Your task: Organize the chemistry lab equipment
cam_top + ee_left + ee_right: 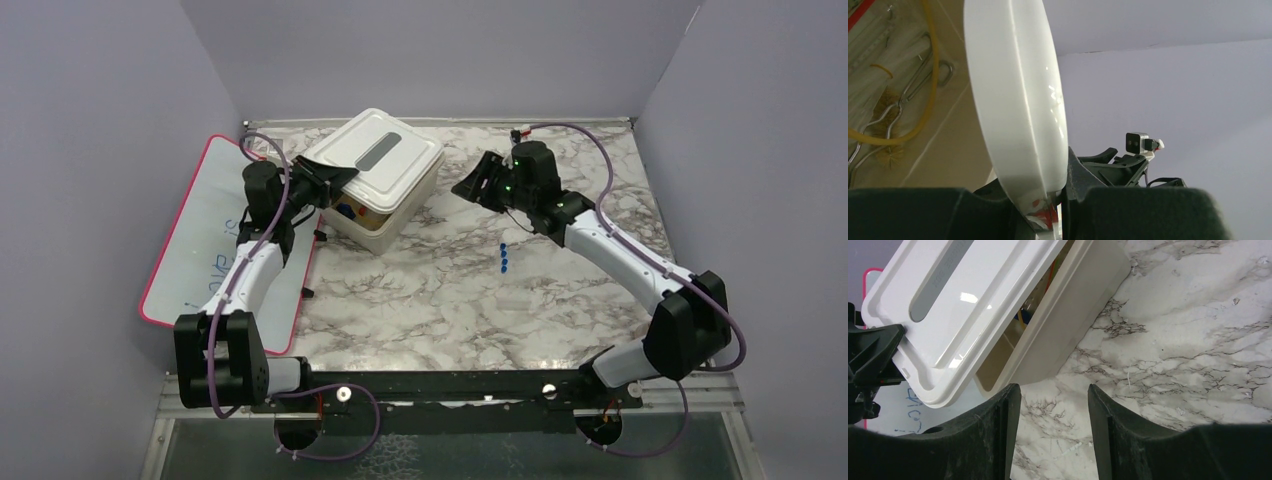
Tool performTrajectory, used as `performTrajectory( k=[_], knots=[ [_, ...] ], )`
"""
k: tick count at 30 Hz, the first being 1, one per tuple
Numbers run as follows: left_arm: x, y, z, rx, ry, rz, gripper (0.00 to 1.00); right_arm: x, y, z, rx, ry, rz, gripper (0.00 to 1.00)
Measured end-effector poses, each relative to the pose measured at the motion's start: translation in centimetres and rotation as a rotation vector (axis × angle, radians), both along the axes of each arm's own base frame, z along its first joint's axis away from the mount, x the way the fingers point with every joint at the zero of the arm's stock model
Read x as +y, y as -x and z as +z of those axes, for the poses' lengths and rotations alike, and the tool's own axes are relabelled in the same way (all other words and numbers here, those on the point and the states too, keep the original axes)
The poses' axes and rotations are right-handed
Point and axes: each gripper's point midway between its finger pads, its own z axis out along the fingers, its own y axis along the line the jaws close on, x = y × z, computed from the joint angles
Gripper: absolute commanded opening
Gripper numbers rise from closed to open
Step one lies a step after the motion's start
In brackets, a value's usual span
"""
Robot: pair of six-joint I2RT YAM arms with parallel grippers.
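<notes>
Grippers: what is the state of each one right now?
Left gripper: closed on the white lid.
Right gripper: open, empty.

i see the tub [385, 222] at the back left of the table [480, 310], the lid [375, 160] tilted over its opening, my left gripper [333, 179] on the lid's left edge. the whiteboard [200, 250] lies just left of the tub. tongs [918, 82], rubber tube [933, 75] and brush [887, 107] lie together inside. a row of caps [504, 257] sits right of the tub, apart.
</notes>
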Motion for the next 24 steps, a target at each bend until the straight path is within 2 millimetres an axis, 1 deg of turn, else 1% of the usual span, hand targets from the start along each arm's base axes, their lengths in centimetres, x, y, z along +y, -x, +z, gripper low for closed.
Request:
performTrajectory(
  k=[4, 13, 14, 20, 24],
  knots=[
    [0.0, 0.2, -0.7, 0.022, 0.016, 0.002, 0.05, 0.4, -0.1, -0.4, 0.004, 0.013, -0.001, 0.56],
    [-0.2, 0.7, -1.9, 0.047, 0.029, -0.007, 0.09, 1.9, -1.1, -1.1, -0.005, 0.052, 0.003, 0.56],
    [-0.1, 0.6, -1.9, 0.047, 0.025, -0.002, 0.12, 2.1, -1.3, -1.1, -0.007, 0.055, 0.003, 0.56],
    [0.6, 0.8, -1.9, 0.051, -0.009, 0.049, 0.44, 3.6, -2.0, -1.4, -0.014, 0.079, 0.014, 0.57],
    [2.2, 0.9, -3.3, 0.093, -0.057, 0.141, 0.51, 4.5, -2.5, -2.0, -0.017, 0.103, 0.020, 0.58]
  ],
)
